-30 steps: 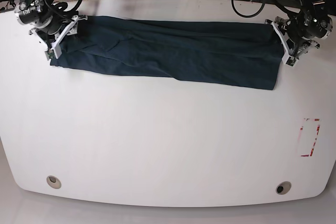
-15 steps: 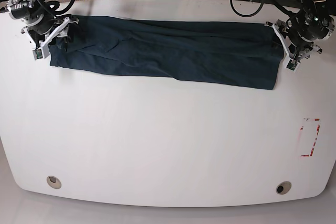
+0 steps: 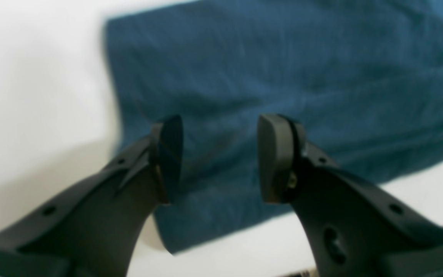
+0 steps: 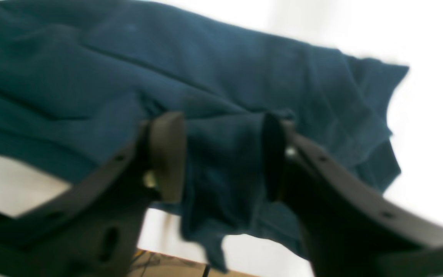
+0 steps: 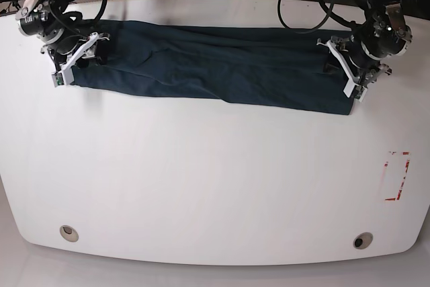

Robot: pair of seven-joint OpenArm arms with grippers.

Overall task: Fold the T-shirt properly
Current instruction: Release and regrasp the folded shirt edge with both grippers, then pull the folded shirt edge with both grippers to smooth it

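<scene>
A dark T-shirt (image 5: pixel 215 65), folded into a long band, lies across the far side of a white table (image 5: pixel 215 186); the left gripper (image 3: pixel 217 157) hovers over one end of the T-shirt, jaws parted and empty; the right gripper (image 4: pixel 225 157) hovers over the opposite end, jaws apart; a red-marked patch (image 5: pixel 396 176) near the table's edge is unreadable.
</scene>
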